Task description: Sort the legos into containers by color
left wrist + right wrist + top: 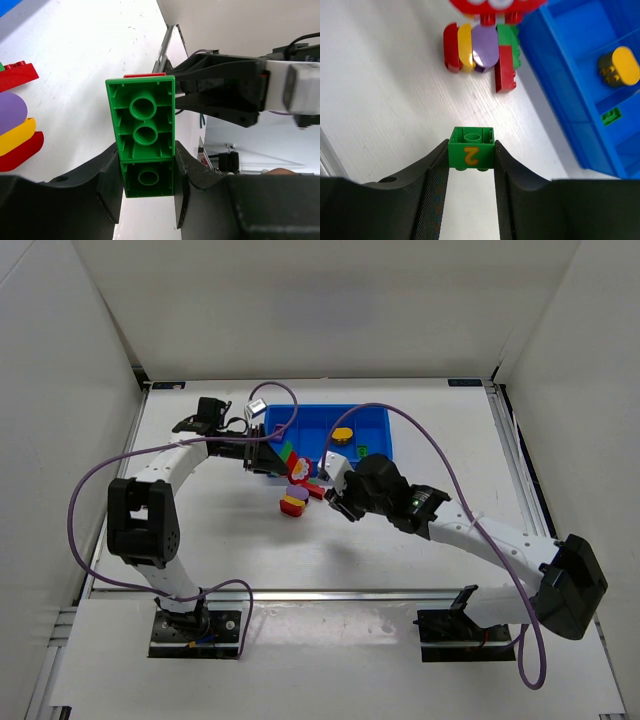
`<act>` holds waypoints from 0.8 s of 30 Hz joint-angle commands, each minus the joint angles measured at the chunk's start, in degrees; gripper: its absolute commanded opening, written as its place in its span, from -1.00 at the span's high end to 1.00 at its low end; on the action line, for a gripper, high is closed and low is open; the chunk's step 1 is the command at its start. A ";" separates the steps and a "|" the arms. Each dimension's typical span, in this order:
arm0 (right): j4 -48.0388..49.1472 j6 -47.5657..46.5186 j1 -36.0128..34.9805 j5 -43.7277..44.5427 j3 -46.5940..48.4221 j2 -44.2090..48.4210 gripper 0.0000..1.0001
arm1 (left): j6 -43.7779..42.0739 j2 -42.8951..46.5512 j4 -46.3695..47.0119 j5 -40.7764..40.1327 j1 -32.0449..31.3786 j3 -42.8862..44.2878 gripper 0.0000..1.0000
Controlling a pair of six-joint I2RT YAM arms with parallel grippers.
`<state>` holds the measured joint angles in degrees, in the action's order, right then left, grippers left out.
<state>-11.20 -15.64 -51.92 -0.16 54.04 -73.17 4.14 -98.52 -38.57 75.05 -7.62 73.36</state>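
- Black fingers of your left pincer [147,156] fill the bottom of the left wrist view. They are clamped on the sides of a long green brick [142,125], whose hollow underside faces the lens.
- A sliver of red piece [145,75] shows along that brick's far edge. You cannot tell from here how the two are joined.
- In the overhead view the left pincer [275,455] holds this brick just left of centre, at the near left corner of the blue tray [310,420].
- Your right pincer [471,145] is pinching a green block [471,156] marked with a yellow "2". The block is held above the white tabletop [385,90], at the lower centre of the right wrist view.
- Above it in that frame, a red oval [451,47], yellow oval [465,46] and purple oval [485,47] stand side by side, touching. A red brick [505,70] and a green piece [510,40] lie just to their right.
- At the right of the same frame, one tray compartment holds a yellow oval piece [620,67]. The next compartment holds a small green piece [610,116].
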 commanded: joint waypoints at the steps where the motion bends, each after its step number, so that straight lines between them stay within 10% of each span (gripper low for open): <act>1: -1.19 -0.80 0.59 0.16 -1.22 1.89 1.00 | -0.27 3.77 0.51 2.47 0.23 2.22 0.70; 24: -2.24 12.03 18.07 -5.72 31.03 -18.23 1.00 | 0.51 28.20 3.84 -29.15 6.91 -11.31 0.69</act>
<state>-13.43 -5.93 -36.69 -3.73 80.75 -89.38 4.12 -72.62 -36.77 51.96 -0.60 62.81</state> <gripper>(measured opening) 0.413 0.478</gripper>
